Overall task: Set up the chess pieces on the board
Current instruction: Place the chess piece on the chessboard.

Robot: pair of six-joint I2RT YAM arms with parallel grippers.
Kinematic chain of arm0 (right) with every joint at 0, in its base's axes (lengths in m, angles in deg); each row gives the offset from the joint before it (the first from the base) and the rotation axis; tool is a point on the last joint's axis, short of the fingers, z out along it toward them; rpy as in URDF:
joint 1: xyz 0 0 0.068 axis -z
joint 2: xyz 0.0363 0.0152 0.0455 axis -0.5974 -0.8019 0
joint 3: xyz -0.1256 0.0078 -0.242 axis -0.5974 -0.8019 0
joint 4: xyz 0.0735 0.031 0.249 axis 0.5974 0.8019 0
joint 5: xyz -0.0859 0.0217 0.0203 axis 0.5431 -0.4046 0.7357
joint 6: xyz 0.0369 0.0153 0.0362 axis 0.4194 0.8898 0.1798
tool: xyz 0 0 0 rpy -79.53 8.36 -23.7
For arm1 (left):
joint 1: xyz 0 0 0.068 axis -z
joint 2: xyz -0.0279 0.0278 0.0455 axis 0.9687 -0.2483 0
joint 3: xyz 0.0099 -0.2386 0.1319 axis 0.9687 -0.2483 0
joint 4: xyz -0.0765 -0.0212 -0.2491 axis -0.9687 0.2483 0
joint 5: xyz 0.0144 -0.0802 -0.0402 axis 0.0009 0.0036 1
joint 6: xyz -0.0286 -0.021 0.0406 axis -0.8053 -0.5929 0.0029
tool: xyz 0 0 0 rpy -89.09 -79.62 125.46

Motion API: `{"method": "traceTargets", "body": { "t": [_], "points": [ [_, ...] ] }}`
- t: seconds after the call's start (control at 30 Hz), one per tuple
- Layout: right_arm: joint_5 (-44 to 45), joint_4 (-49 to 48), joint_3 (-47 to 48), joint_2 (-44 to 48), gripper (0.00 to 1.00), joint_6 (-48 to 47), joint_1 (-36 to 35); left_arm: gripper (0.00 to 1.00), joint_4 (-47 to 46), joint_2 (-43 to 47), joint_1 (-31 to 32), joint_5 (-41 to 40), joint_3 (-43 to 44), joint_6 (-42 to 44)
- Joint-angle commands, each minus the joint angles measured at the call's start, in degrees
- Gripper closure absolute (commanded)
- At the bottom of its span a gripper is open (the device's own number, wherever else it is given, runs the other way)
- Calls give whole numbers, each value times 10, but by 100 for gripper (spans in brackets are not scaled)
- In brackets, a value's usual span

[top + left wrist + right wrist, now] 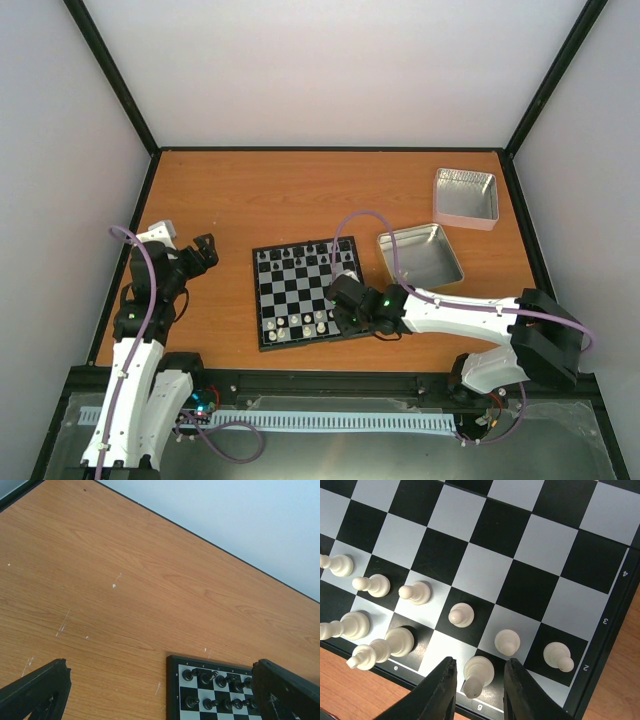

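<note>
Chess piece (479, 672) upright btwn R tool (480, 663).

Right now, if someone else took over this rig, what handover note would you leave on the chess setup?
Left fingers: open, holding nothing, over the table left of the board.
Right fingers: open, standing either side of a white piece on the g square of the near row, not pinching it.
Done: black pieces stand at the far side. From the right wrist, six white pawns show in a row, plus three white back-row pieces.
Left: the squares on both sides of that piece look bare, so fill them. Two tins sit right of the board.
</note>
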Motion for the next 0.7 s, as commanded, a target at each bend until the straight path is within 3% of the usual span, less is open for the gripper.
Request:
{"method": "traceTargets", "body": {
  "t": [0.0,0.27,0.43,0.67],
  "points": [
    [4,11,13,-7,73,16,-6,0,-7,2,2,1,20,6],
    [-16,1,15,-31,78,2,-6,0,-7,2,2,1,20,6],
    [-30,-8,19,-42,90,-11,-7,0,-7,2,2,0,20,6],
    [-59,-38,18,-40,90,-28,-11,0,-7,2,2,1,20,7]
  ]
}}
